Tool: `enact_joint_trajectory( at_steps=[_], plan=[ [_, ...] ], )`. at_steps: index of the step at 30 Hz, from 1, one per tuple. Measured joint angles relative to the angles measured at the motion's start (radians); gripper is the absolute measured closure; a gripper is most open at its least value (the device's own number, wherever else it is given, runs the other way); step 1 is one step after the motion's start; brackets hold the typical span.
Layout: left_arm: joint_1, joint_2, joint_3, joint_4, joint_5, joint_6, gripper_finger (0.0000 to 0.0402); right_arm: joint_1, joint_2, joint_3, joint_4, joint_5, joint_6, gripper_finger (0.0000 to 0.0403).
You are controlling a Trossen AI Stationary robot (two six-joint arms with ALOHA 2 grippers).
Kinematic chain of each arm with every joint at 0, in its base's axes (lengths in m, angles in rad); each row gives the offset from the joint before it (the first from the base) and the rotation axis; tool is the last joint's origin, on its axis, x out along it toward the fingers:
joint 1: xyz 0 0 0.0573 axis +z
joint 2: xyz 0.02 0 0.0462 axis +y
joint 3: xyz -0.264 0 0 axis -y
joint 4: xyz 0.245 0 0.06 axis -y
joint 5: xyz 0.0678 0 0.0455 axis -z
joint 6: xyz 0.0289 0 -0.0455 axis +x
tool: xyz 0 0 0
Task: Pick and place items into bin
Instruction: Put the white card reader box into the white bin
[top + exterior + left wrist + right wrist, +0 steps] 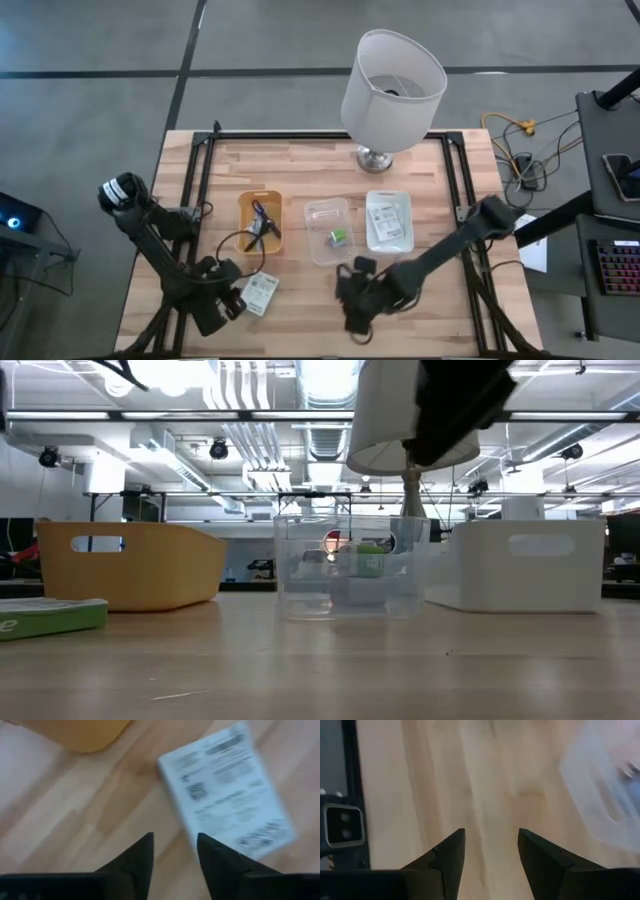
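Observation:
A white printed label card lies flat on the wooden table near its near edge, and shows in the left wrist view and low view. My left gripper is open just left of the card, above the wood. My right gripper is open over bare table in front of the clear bin. The green-and-white block lies in the clear bin. The purple-black stick and black cable are at the yellow bin. A second card lies in the white bin.
A lamp with a white shade stands at the table's far edge behind the bins. The yellow bin, the clear bin and the white bin stand in a row across mid-table. Bare wood lies between the two grippers along the near edge.

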Motion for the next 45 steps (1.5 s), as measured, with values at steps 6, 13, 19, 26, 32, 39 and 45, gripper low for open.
enact_joint_trajectory(
  at_steps=[6,13,19,26,32,39,45],
  plan=[
    [-0.001,0.06,-0.047,0.095,0.041,0.198,0.0361,0.012,0.154,0.193,-0.059,-0.035,-0.024,0.0237],
    [0.03,0.152,-0.045,0.201,0.039,0.22,0.0392,0.024,0.21,0.309,-0.163,-0.017,0.02,0.0255],
    [0.156,0.219,-0.007,0.531,-0.123,0.461,0.0391,0.034,0.201,0.332,-0.232,0.027,0.124,0.0272],
    [0.315,0.194,0.015,0.956,-0.049,0.869,0.0391,0.066,0.2,0.319,-0.288,0.015,0.235,0.0282],
    [0.273,0.121,0.014,0.774,-0.086,0.781,0.0391,0.089,0.196,0.259,-0.295,-0.015,0.386,0.0278],
    [0.301,0.204,0.035,1.006,-0.08,0.871,0.0391,0.066,0.195,0.143,-0.141,-0.034,0.572,0.0305],
    [0.346,0.289,0.108,0.89,-0.051,0.849,0.0397,0.061,0.166,0.094,-0.122,0.001,0.742,0.0377]
  ],
)
